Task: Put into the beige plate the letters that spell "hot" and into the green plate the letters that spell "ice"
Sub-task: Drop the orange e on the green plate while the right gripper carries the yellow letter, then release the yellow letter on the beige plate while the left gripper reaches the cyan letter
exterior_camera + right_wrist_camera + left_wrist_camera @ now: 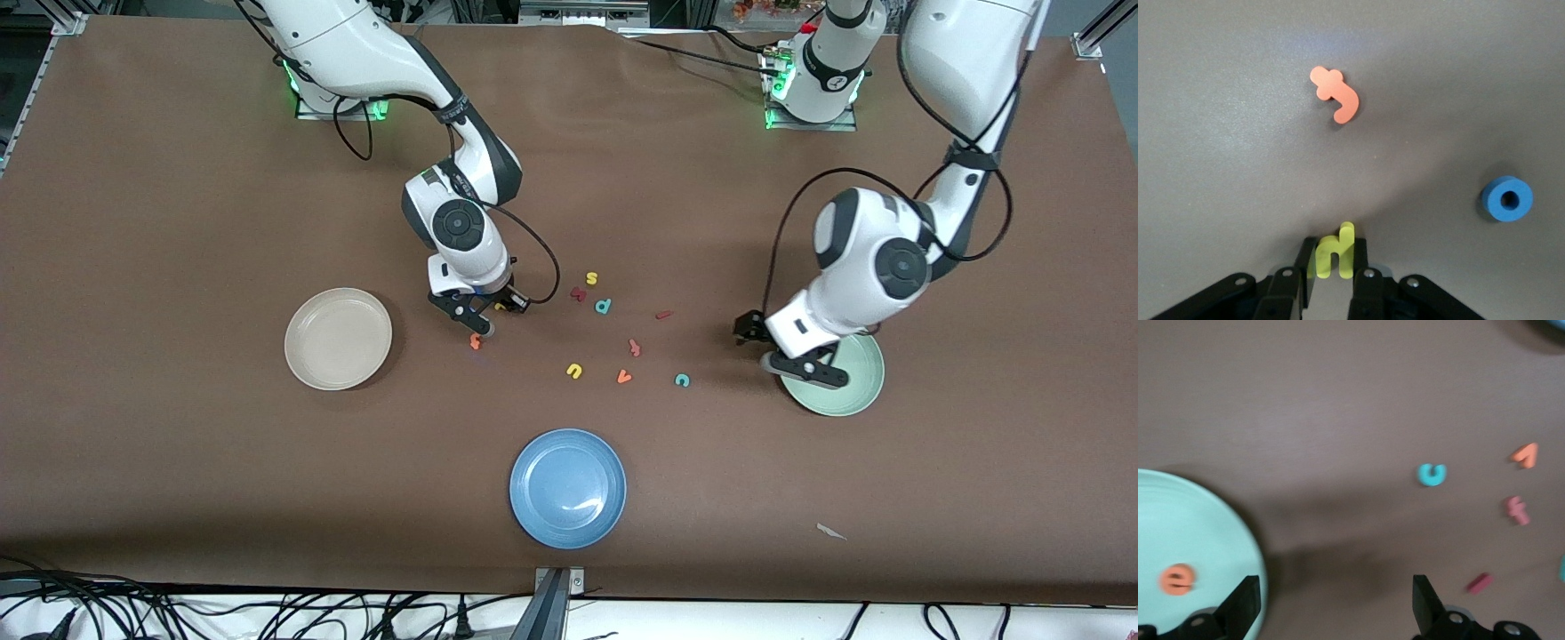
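My right gripper (1331,267) sits low at the centre-left of the front view, jaws clenched on the yellow "h" (1333,252), pinched upright between my fingers. The orange "t" (1335,95) lies on the table just below it in that view, and the blue "o" (1507,198) rests close by. The beige plate (338,338) sits at the left-centre, holding nothing I can make out.

My left gripper (1335,600) hangs over the rim of the green plate (858,391) at the right-centre, jaws spread and released. The orange "e" (1177,579) lies in that plate. The teal "c" (682,380) and the dark red "i" (663,314) lie on the table near the middle of the front view.
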### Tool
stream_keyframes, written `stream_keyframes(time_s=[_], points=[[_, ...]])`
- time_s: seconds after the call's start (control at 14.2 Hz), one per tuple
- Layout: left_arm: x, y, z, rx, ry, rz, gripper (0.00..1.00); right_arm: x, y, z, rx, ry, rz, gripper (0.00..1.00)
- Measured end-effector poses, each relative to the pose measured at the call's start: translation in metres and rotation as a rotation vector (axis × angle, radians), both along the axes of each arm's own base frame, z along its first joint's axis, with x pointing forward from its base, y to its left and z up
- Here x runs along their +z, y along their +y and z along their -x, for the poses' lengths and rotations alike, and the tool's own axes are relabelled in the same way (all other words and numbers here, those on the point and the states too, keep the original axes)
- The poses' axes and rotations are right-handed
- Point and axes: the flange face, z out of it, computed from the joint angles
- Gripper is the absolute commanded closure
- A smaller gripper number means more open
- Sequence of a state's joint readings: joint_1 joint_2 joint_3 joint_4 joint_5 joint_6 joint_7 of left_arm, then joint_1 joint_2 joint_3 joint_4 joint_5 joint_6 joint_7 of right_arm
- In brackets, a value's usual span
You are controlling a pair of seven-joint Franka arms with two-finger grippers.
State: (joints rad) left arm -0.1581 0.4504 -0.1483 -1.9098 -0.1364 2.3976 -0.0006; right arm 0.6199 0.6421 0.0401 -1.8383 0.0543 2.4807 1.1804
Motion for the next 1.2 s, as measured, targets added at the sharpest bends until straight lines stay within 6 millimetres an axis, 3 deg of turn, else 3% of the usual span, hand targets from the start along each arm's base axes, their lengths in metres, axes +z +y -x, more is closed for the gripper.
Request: stream_keyframes(time_s=[0.14,0.28,0.42,0.49,0.56,0.7,0.85,1.2], points=[[0.0,-0.031,-0.007,0.045,-0.004,0.011,0.0,0.007,0.003,-0.005,0.009,0.008,0.005,1.0],[-0.01,-0.052,-0.021,0.056,-0.013,0.006,0.0,0.031,0.004,-0.018,0.049,0.031,0.025,1.0],[-0.028,-0.071,-0.031,0.04,-0.023,-0.022,0.03,0.057,-0.01,-0.036,0.113,0.019,0.035,1.0],[-0.039,-0.079,-0.032,0.029,-0.022,-0.037,0.1,0.066,-0.021,-0.043,0.156,0.021,0.047,1.0],[-0.048,-0.086,-0.032,0.026,-0.017,-0.044,0.24,0.072,-0.035,-0.051,0.197,0.025,0.06,1.0],[-0.06,-0.097,-0.031,0.022,-0.012,-0.049,0.3,0.082,-0.068,-0.067,0.289,0.023,0.083,1.0],[-0.066,-0.107,-0.028,0.013,-0.007,-0.05,0.47,0.084,-0.106,-0.079,0.373,0.029,0.107,1.0],[-0.073,-0.113,-0.026,0.009,-0.025,-0.049,0.47,0.085,-0.204,-0.091,0.553,0.063,0.146,1.0]])
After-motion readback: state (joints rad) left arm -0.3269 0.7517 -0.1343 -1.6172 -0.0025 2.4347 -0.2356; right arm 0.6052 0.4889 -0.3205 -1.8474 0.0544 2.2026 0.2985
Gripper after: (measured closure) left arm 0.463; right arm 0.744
